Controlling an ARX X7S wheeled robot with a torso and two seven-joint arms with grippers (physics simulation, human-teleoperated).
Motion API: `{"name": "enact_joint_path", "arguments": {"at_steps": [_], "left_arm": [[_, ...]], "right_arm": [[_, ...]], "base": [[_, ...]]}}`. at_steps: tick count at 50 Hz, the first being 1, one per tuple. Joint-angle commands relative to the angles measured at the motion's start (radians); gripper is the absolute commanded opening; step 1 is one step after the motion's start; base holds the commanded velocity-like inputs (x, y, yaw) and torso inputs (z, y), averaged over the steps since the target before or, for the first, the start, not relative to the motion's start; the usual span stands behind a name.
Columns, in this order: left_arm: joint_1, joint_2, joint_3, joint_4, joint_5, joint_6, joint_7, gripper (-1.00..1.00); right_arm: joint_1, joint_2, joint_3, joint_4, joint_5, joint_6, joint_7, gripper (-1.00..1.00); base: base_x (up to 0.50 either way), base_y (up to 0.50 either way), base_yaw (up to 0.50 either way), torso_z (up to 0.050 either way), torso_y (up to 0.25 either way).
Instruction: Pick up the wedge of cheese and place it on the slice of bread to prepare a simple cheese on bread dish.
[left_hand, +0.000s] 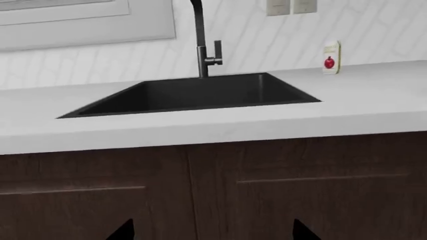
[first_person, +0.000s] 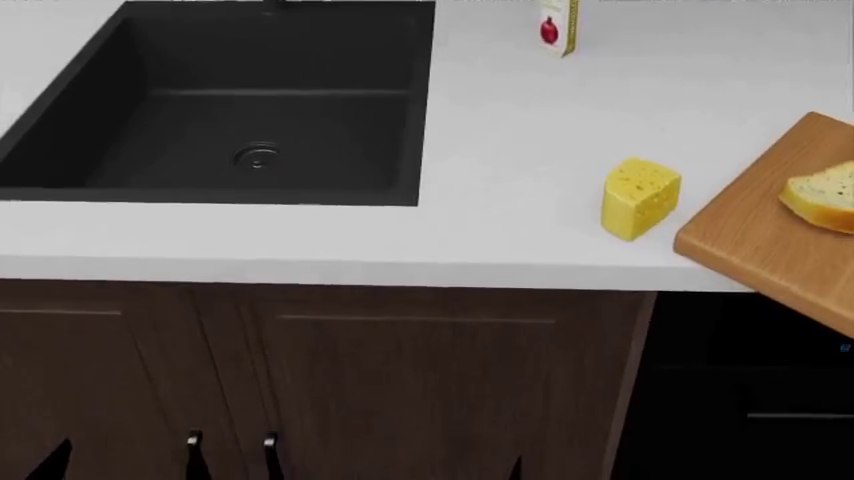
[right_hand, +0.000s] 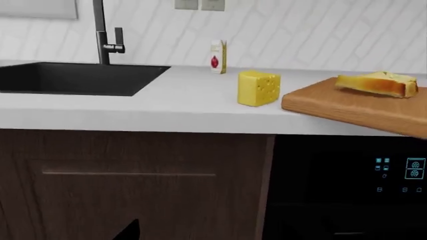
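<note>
White countertop holds a black sink below tiled wall

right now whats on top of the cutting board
Only the slice of bread lies on the wooden cutting board. The board's right part runs out of view, so anything there is unseen.

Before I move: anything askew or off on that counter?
The wooden cutting board sits rotated and overhangs the counter's front edge, with the slice of bread on it. The wedge of cheese stands on the counter beside the board. No spills or damage.
</note>
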Motion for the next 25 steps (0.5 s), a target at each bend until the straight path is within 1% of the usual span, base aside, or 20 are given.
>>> {"name": "enact_joint_path", "arguments": {"at_steps": [1,3,7,11,14,16,18,19,20,25], "left_arm": [[-0.014,-0.021,0.022,0.060,0.000,-0.067,-0.007,1.00],[-0.021,-0.025,0.022,0.091,-0.006,-0.104,-0.005,1.00],[-0.068,-0.040,0.030,0.193,-0.035,-0.264,0.021,1.00],[-0.104,-0.046,0.014,0.273,-0.077,-0.376,0.034,1.00],[-0.147,-0.060,0.021,0.375,-0.079,-0.494,0.030,1.00],[-0.191,-0.064,0.025,0.423,-0.092,-0.581,0.035,1.00],[-0.268,-0.062,0.015,0.470,-0.124,-0.703,0.044,1.00],[-0.291,-0.062,0.014,0.479,-0.131,-0.735,0.046,1.00],[-0.327,-0.053,-0.008,0.497,-0.154,-0.780,0.046,1.00],[-0.515,-0.048,-0.027,0.587,-0.206,-1.015,0.046,1.00]], "right_arm": [[0.012,0.029,-0.003,-0.089,0.025,0.089,0.008,1.00],[0.021,0.034,0.002,-0.125,0.042,0.137,0.007,1.00],[0.058,0.058,0.010,-0.260,0.066,0.308,0.014,1.00],[0.088,0.075,0.016,-0.335,0.086,0.406,0.015,1.00],[0.121,0.091,0.027,-0.407,0.107,0.494,0.017,1.00],[0.153,0.098,0.036,-0.450,0.130,0.559,0.014,1.00],[0.209,0.102,0.061,-0.489,0.189,0.657,-0.002,1.00],[0.222,0.104,0.061,-0.507,0.187,0.677,0.008,1.00],[0.244,0.110,0.057,-0.533,0.191,0.713,0.013,1.00],[0.411,0.106,0.102,-0.632,0.284,0.950,0.023,1.00]], "base": [[0.00,0.00,0.00,0.050,0.010],[0.00,0.00,0.00,0.050,0.012],[0.00,0.00,0.00,0.050,0.011],[0.00,0.00,0.00,0.050,0.010],[0.00,0.00,0.00,0.050,0.009],[0.00,0.00,0.00,0.050,0.010],[0.00,0.00,0.00,0.050,0.010],[0.00,0.00,0.00,0.050,0.010],[0.00,0.00,0.00,0.050,0.010],[0.00,0.00,0.00,0.050,0.011]]}}
